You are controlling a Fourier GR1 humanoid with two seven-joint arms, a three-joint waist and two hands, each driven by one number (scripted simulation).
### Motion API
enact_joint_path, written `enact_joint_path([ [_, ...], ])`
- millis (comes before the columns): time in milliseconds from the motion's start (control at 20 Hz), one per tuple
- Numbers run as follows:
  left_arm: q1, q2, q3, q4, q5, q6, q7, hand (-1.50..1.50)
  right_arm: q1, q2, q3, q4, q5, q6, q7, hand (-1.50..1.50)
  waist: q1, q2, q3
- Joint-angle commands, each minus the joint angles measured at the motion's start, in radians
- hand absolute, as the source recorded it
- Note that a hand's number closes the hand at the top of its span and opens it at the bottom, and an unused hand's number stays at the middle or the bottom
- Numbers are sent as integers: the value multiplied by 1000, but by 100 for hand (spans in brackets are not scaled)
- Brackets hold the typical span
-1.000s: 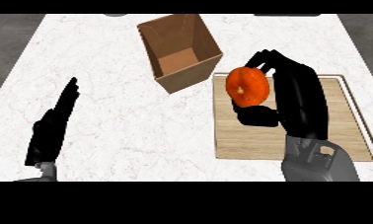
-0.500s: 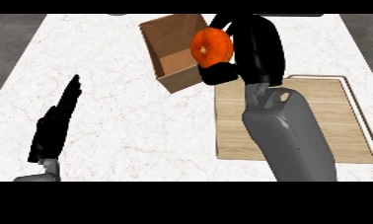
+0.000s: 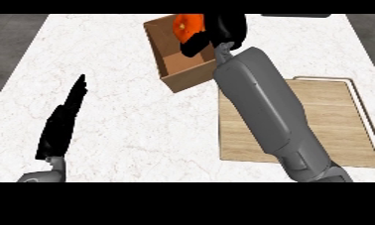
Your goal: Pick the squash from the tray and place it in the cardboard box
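White marbled tabletop (image 3: 132,120) carries my cardboard box (image 3: 176,65) and wooden tray (image 3: 322,120). My right hand (image 3: 219,28) clasps the squash (image 3: 187,25) over the box; my left hand (image 3: 62,122) rests with fingers straight.

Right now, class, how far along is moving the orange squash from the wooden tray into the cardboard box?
Done: the orange squash is off the wooden tray. In hand: the black right hand holds it over the open brown cardboard box. Left: letting go. The left hand rests open at lower left.

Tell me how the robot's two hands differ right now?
The right hand is stretched far out over the cardboard box, fingers curled round the orange squash; the left hand rests near the counter's left edge, fingers straight, holding nothing. Both are black, on grey forearms.
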Motion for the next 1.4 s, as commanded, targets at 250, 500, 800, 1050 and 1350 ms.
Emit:
enact_joint_path([
  [250, -3, 6, -8, -63, 14, -33, 65, 0, -150, 1, 6, 466, -113, -166, -96, 150, 25, 6, 1],
  [500, -29, -12, -17, -4, -13, -7, 19, 0, -173, 1, -11, 603, -225, -268, -166, -150, 32, 11, 0],
  [800, -54, -29, -29, 12, -37, 15, 34, 0, -194, 1, -73, 633, -324, -384, -298, -150, 35, 14, 1],
  [1050, -62, -11, -15, 4, -23, -1, 30, 0, -173, 1, -163, 566, -406, -629, -379, -150, 34, 15, 2],
  [1350, 25, 4, 2, -25, 6, -29, 0, 0, -130, 1, -292, 452, -587, -632, -549, -150, 6, 2, 2],
])
